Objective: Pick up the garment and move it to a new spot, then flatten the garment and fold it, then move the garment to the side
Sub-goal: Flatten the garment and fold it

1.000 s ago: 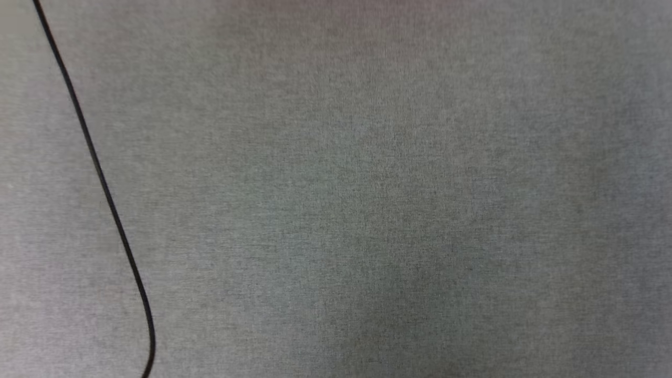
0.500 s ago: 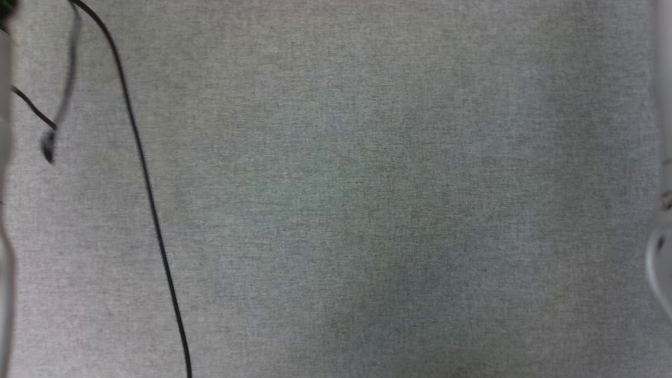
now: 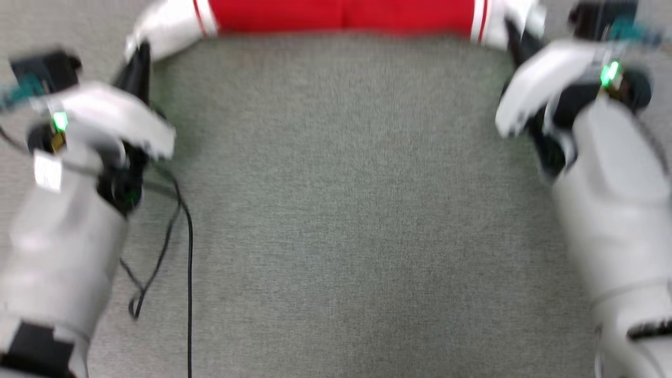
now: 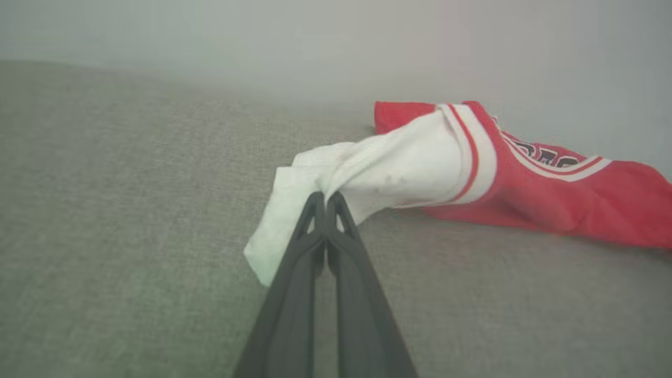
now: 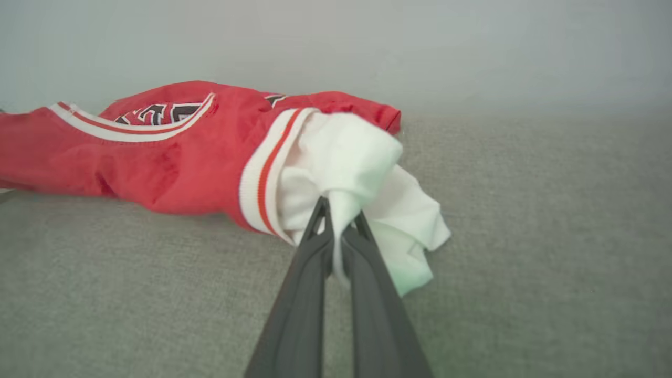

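- The garment (image 3: 341, 14) lies along the top edge of the head view, a red band with a white sleeve at each end. That view is blurred.
- A grey woven surface (image 3: 341, 210) spreads from below the garment to the bottom edge of that view. I cannot tell whether it is a floor or a counter.
- The left gripper (image 4: 325, 198) is clenched on the garment's white sleeve at its left end. The cloth bunches at the fingertips and one corner hangs beside them.
- The right gripper (image 5: 338, 207) is clamped on the other white sleeve, with a pinch of fabric drawn down between its fingers.
- Behind the garment a pale, plain wall (image 4: 315, 42) rises from the grey surface.
- A thin black cable (image 3: 189, 273) trails over the surface well below the garment's left sleeve, beside the left forearm.
- Black, white-edged lettering shows on the red cloth — partly folded under, too crumpled to read.
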### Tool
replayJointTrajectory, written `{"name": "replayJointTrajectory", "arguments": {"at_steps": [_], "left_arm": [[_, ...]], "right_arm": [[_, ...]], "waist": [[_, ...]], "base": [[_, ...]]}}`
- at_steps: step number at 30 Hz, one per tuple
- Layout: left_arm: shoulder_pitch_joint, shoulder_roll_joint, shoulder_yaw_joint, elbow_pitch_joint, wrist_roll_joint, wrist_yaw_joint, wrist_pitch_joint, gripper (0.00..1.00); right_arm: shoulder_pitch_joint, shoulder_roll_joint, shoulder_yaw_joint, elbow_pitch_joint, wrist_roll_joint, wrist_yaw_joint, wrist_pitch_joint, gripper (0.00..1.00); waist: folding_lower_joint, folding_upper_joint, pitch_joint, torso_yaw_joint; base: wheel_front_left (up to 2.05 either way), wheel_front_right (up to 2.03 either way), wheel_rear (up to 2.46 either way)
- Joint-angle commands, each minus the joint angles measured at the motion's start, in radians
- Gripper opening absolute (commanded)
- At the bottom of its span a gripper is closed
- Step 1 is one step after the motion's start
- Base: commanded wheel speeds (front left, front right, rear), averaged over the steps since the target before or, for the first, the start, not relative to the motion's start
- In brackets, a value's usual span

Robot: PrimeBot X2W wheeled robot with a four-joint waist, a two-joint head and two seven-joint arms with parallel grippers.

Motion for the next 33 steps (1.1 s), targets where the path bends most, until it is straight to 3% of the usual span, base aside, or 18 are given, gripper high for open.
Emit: {"name": "replayJointTrajectory", "arguments": {"at_steps": [1,10,18,25,33], "left_arm": [[0.041,0.006,0.018,-0.023,-0.003,0.001,-0.006,0.0],[0.308,-0.021,0.155,-0.139,0.06,0.002,-0.006,0.0],[0.577,-0.04,0.268,-0.312,0.173,0.03,-0.006,0.0],[0.791,-0.057,0.306,-0.423,0.19,0.071,-0.005,0.0],[0.969,-0.053,0.313,-0.499,0.177,0.112,0.002,0.0]], "right_arm": [[0.051,-0.008,0.006,-0.021,0.024,-0.001,-0.013,0.0],[0.369,-0.05,0.023,-0.205,0.135,-0.001,0.022,0.0],[0.721,-0.045,-0.029,-0.516,0.168,-0.001,0.118,0.0],[0.974,-0.017,-0.08,-0.755,0.173,-0.001,0.221,0.0],[1.196,-0.001,-0.106,-0.89,0.146,-0.001,0.308,0.0]], "waist": [[0.0,0.0,-0.066,0.009],[0.0,0.0,-0.197,0.022],[0.0,0.0,-0.305,0.019],[0.0,0.0,-0.367,0.021],[0.0,0.0,-0.422,0.033]], "base": [[0.0,0.0,0.0],[0.0,0.0,0.0],[0.0,0.0,0.0],[0.0,0.0,0.0],[0.0,0.0,0.0]]}}
